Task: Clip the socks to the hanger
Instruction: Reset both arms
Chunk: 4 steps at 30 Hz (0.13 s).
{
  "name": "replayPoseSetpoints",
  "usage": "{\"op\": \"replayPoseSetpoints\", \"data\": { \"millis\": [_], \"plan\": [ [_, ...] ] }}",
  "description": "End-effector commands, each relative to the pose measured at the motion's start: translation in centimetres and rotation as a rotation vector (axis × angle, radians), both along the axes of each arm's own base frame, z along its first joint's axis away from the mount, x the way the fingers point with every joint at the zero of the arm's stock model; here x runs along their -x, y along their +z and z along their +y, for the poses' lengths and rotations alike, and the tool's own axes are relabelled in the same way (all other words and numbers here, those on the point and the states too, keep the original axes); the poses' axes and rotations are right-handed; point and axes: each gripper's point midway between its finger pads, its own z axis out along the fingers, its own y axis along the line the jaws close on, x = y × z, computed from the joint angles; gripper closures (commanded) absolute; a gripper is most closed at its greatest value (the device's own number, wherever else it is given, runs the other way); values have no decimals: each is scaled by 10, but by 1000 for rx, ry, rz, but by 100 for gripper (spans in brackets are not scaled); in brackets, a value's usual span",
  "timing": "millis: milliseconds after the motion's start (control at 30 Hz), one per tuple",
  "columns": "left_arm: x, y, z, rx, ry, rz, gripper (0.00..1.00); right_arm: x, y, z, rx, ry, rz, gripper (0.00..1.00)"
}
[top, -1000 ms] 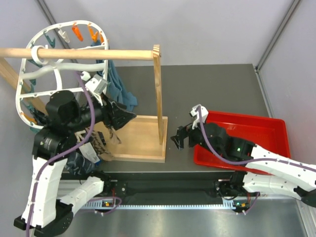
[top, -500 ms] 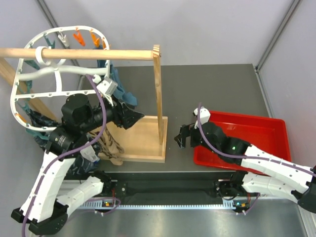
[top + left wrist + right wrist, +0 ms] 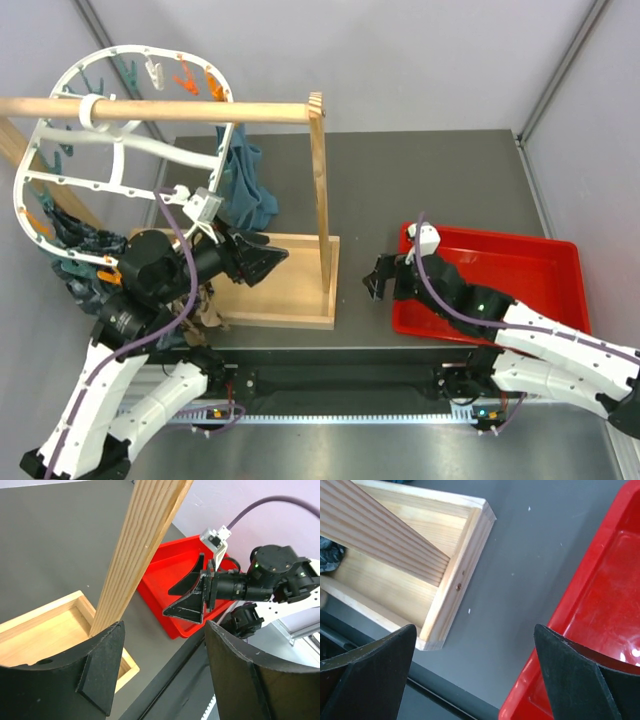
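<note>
The white oval hanger (image 3: 60,150) hangs by its ring on the wooden rod at the upper left, with orange, teal and white pegs round its rim. Dark teal cloth (image 3: 245,190) hangs from its right side and dark patterned cloth (image 3: 70,235) from its left. A brown-beige patterned sock (image 3: 207,303) shows under my left arm, mostly hidden. My left gripper (image 3: 275,255) is open and empty over the wooden base; it also shows in the left wrist view (image 3: 162,645). My right gripper (image 3: 374,280) is open and empty between base and tray, as the right wrist view (image 3: 475,630) shows.
The wooden stand has a rod (image 3: 200,108), an upright post (image 3: 320,180) and a box base (image 3: 295,285). A red tray (image 3: 560,255) lies at the right; its inside looks bare in the right wrist view (image 3: 615,580). The table's near edge is nearer to me than both grippers.
My left arm has dropped and drawn back toward the near edge, gripper still open. The hanger has swung and tilted. My right gripper has shifted slightly right toward the tray.
</note>
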Motion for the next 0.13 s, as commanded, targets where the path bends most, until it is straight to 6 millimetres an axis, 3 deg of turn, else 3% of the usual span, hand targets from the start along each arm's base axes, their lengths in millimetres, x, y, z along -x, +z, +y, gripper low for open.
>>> {"op": "replayPoseSetpoints", "data": {
  "millis": [0,100],
  "plan": [
    [-10,10,10,60,97,-11,30,-4,3,-3,-44,-30,-16,0],
    [-4,12,10,78,80,-14,29,-4,6,-2,-88,-33,-30,0]
  ]
}}
